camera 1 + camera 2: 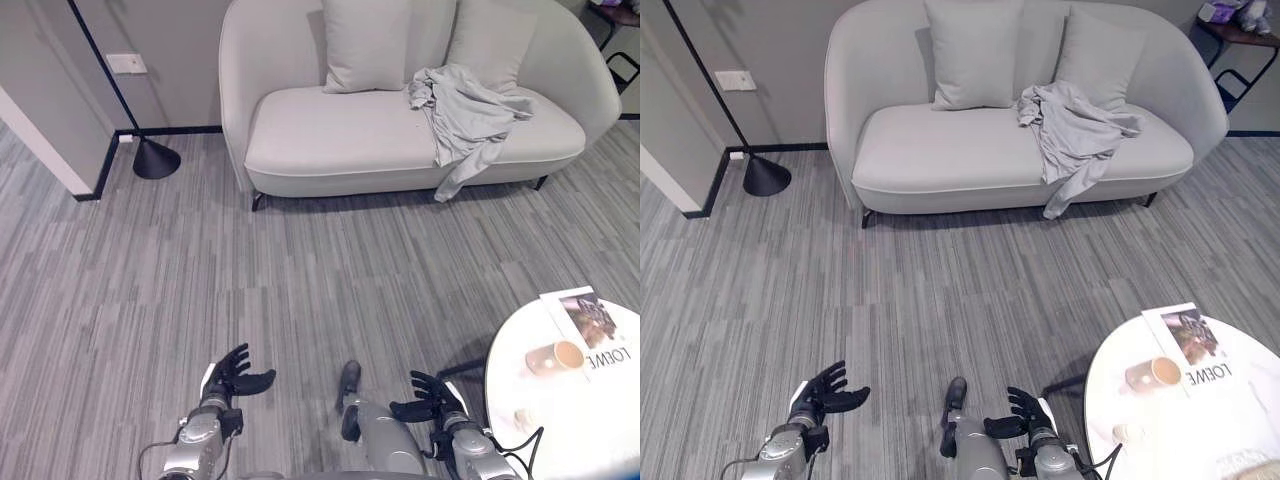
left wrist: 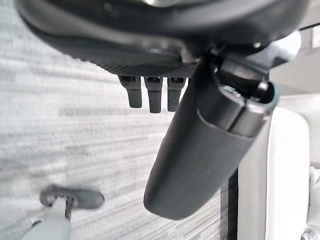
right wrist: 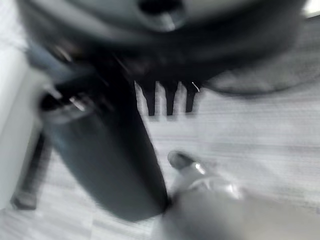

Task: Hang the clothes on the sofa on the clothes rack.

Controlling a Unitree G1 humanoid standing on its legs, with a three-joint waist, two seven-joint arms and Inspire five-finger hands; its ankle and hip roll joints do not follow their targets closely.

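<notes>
While the shirt (image 1: pixel 465 115) lies on the sofa (image 1: pixel 330 140) well ahead, both the left hand (image 1: pixel 236 375) and right hand (image 1: pixel 432 397) hang released, so approaching comes next.

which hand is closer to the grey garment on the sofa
Right. The right hand hangs almost straight below the grey garment in the head view, across the floor from it. The left hand is just as far back and further to the left.
</notes>
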